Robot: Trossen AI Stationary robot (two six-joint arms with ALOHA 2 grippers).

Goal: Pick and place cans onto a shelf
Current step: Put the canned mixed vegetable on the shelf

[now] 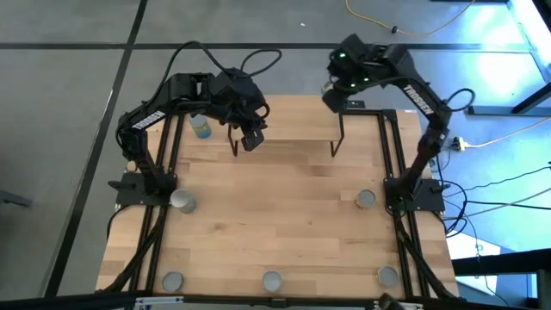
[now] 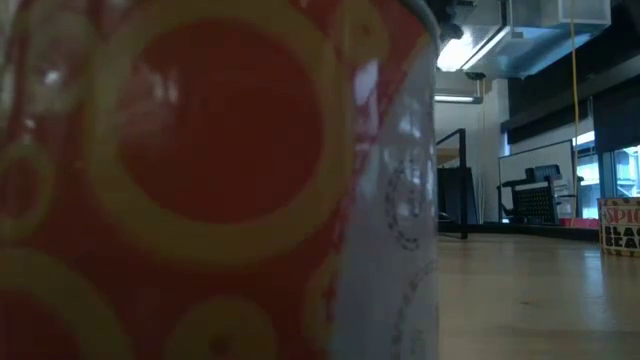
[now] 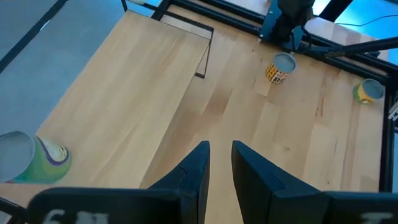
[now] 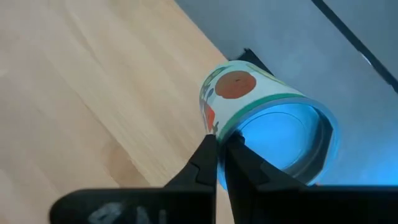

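Observation:
The shelf [image 1: 293, 133] is a raised light-wood board at the table's far side. One green-labelled can [image 1: 201, 127] stands upright on its left end, also visible in the left wrist view [image 3: 37, 158]. My left gripper [image 3: 217, 155] hovers open above the shelf's front left part, holding nothing. My right gripper [image 1: 334, 96] is up over the shelf's far right corner, shut on a white can with an orange-red spot and a green band [image 4: 249, 99]. The high view shows part of that can. My right gripper pinches the can's round end at its rim [image 4: 214, 127] between its two fingertips, which stand almost together. The fingers come from above, slanting down. The can hangs tilted below them, its round end toward the wrist, clear of shelf and table.
Cans stand on the tabletop at mid left [image 1: 182, 201], mid right [image 1: 366, 200], and along the near edge [image 1: 173, 281], [image 1: 272, 281], [image 1: 387, 276]. A red can with yellow rings [image 2: 200, 180] fills most of the low view. Bare wood lies in the table's middle.

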